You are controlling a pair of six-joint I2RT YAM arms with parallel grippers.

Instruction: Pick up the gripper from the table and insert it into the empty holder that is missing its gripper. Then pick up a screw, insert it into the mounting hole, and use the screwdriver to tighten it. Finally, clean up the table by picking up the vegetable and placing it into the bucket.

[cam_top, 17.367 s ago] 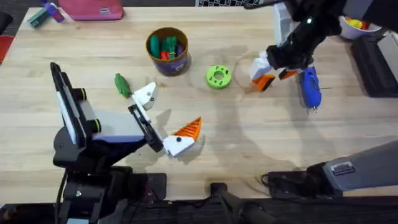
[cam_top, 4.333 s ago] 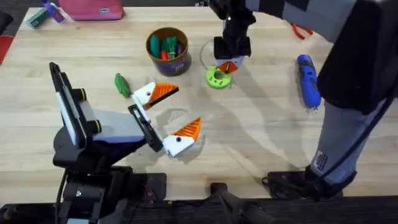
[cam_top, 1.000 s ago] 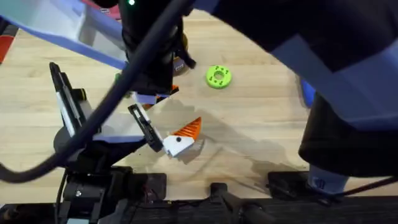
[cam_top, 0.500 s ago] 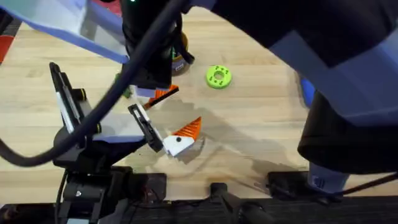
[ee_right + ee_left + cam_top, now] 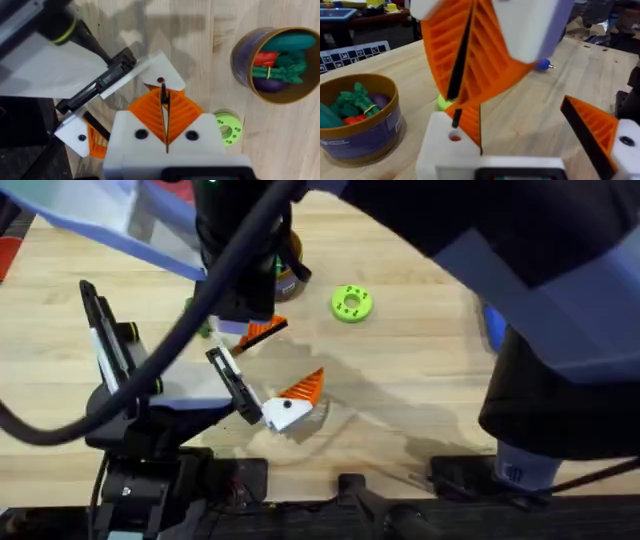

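Observation:
My left gripper (image 5: 287, 360) stands open. Its upper white holder (image 5: 159, 70) carries the orange gripper wedge (image 5: 263, 332). A red-ringed mounting hole (image 5: 454, 136) faces up in that holder. My right gripper (image 5: 164, 107) reaches across and hangs directly over the holder. It is shut on a thin dark screw (image 5: 458, 82), whose tip sits just above the hole. The right arm covers most of the green vegetable (image 5: 203, 329) and the blue screwdriver (image 5: 489, 330). The bucket (image 5: 280, 65) stands close behind, holding toy vegetables.
A bright green disc with holes (image 5: 350, 303) lies right of the bucket. The left gripper's other finger (image 5: 290, 405) points to the table's middle. The right arm spans the overhead view, large and blurred. Bare wood lies front right.
The orange wedge went from the right gripper into the holder, and the right arm came over it from the green disc. In the last second the arm shifted slightly, uncovering more of the wedge.

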